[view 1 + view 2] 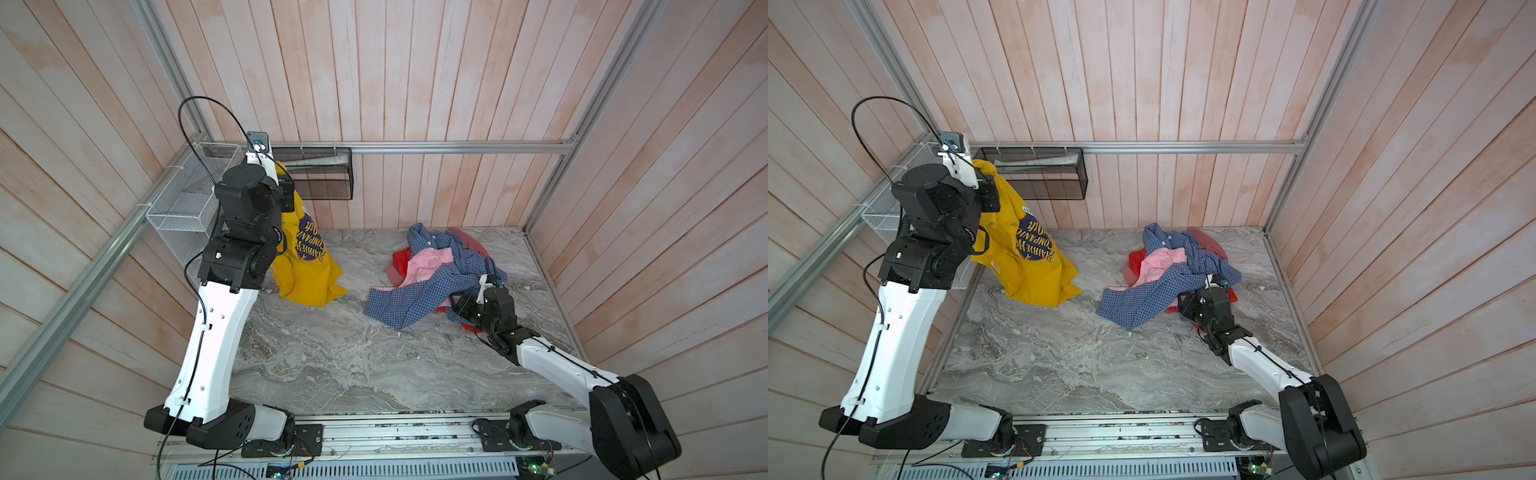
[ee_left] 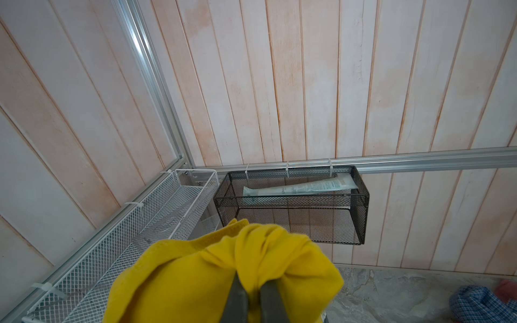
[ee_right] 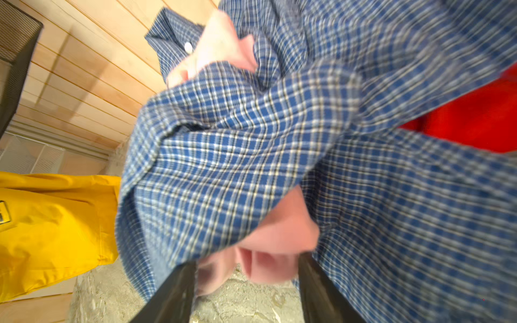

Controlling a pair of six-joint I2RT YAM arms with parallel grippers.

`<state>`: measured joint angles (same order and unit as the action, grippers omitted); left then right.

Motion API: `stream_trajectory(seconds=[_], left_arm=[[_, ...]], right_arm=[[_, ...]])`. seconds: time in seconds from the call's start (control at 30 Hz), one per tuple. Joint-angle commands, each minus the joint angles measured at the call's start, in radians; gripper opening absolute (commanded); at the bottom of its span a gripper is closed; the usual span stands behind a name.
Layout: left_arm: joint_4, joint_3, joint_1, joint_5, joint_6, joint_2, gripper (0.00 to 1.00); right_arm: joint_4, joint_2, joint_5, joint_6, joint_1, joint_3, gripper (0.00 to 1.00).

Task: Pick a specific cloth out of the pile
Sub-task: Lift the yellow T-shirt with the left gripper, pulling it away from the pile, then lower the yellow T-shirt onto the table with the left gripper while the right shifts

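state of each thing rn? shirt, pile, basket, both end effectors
yellow T-shirt: lifted, hanging apart from pile
left end effector: shut on yellow T-shirt
right end effector: open, at pile's edge
pile: heaped, checked shirt on top
black basket: holds a pale tube

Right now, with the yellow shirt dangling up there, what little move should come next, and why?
Probably the right gripper should back away from the pile. The yellow T-shirt hangs from the shut left gripper, apart from the pile, so the picking looks done; the right gripper's jaws stand open at the blue checked shirt.
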<state>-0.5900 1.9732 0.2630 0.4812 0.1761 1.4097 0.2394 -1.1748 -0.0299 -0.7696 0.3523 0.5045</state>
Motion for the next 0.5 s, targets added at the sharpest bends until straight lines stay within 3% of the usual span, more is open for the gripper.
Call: stream_trajectory(seconds=[0.0, 0.23, 0.47], left_arm=[[0.039, -0.019, -0.013, 0.015, -0.005, -0.032, 0.0], [0.025, -0.037, -0.049, 0.009, -0.025, -0.038, 0.0], [-0.02, -0.036, -0.074, -0.059, -0.064, -0.053, 0.0]], right_arm=[[-0.096, 0.068, 0.047, 0.006, 0.009, -0.013, 0.57], [-0.031, 0.105, -0.134, 0.133, 0.075, 0.028, 0.54], [0.003, -0.182, -0.33, 0.249, 0.245, 0.24, 0.52]])
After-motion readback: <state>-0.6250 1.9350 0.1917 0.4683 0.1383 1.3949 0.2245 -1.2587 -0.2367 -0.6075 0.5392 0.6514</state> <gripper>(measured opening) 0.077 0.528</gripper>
